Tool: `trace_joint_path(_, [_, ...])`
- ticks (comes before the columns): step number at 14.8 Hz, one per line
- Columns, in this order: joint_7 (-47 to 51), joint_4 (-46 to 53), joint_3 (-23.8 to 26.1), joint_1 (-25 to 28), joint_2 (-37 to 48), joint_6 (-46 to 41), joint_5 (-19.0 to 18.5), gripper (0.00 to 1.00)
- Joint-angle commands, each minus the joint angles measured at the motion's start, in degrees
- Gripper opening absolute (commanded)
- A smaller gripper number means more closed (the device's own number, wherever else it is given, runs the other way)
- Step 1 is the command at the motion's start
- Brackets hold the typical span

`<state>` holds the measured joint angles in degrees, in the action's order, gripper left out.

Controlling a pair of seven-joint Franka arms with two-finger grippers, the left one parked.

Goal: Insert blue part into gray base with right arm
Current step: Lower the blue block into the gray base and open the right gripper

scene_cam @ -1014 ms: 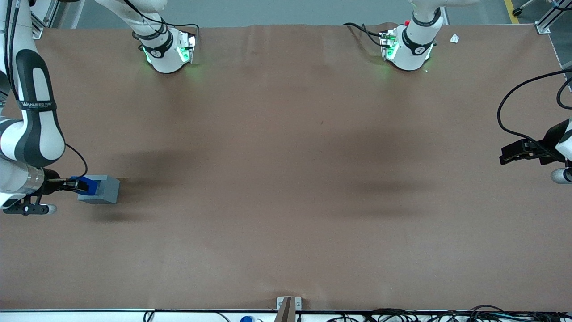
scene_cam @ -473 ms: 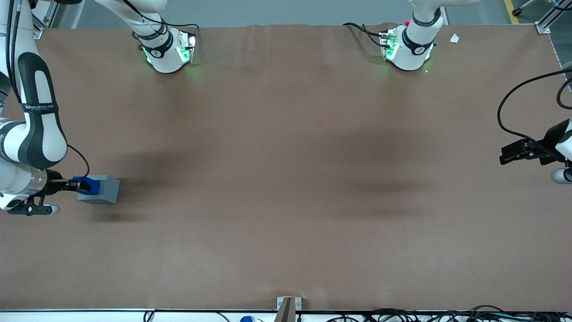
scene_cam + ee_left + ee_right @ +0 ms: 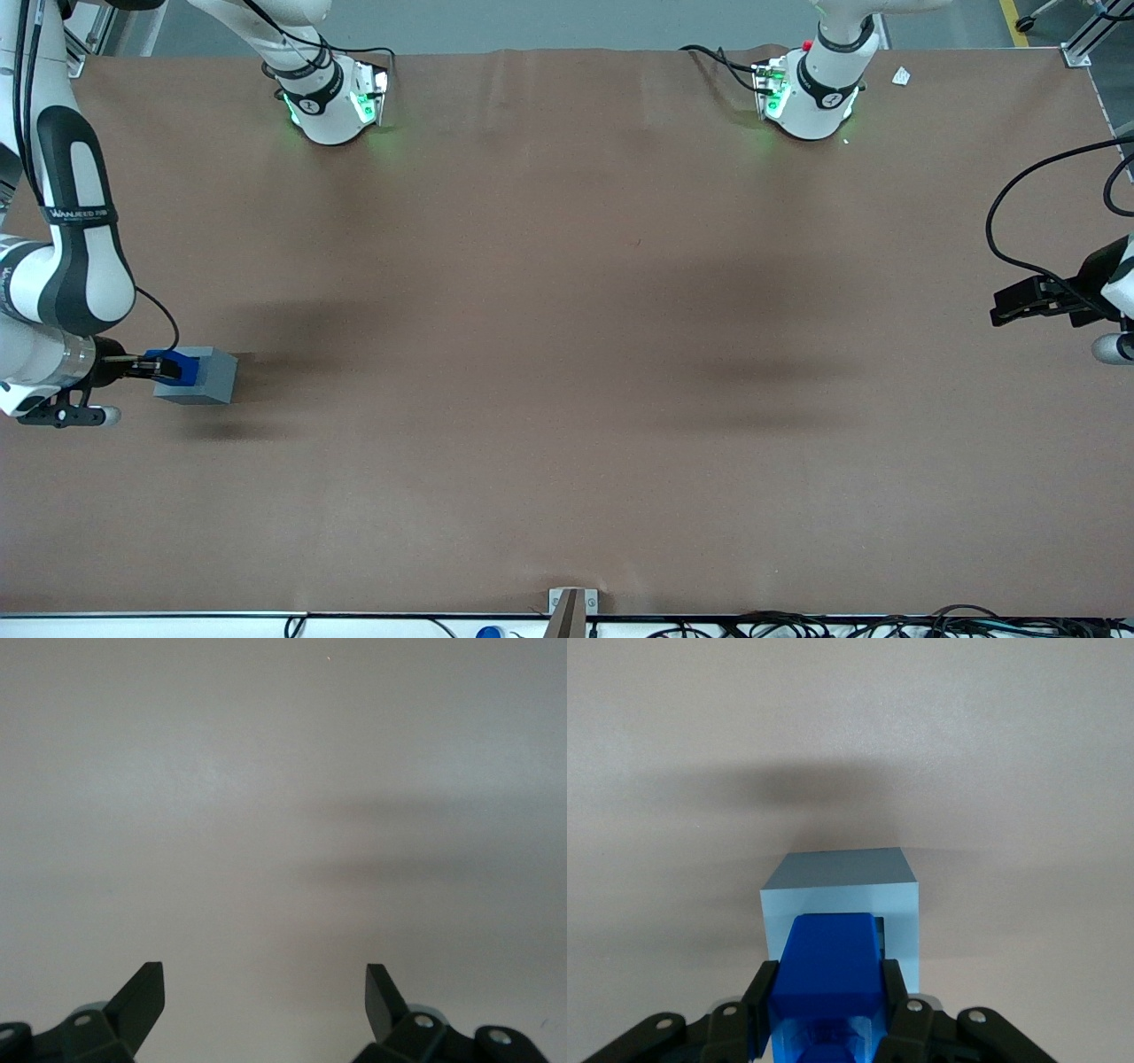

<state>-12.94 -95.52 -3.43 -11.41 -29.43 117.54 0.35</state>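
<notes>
Right arm [image 3: 66,257] at working arm's end of brown table [image 3: 567,354]; gripper [image 3: 146,365] clamps blue part [image 3: 174,367] over top of gray base [image 3: 205,377].

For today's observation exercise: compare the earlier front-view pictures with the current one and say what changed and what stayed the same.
The gripper, shut on the blue part, came down slightly with the right arm, bringing the part lower at the gray base. Over the last half second, barely any motion. The base kept its place on the table.

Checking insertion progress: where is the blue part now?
The blue part is gripped in the right arm's hand, at the gray base, toward the working arm's end of the table.
</notes>
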Motion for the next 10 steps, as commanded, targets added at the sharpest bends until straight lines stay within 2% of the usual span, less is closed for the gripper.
trace_joint_path(1, [-0.68, 0.42, 0.71, -0.89, -0.37, 0.14, -0.26, 0.01])
trace_joint_path(10, [-0.42, 0.33, 0.71, -1.42, -0.72, -0.38, -0.26, 0.01])
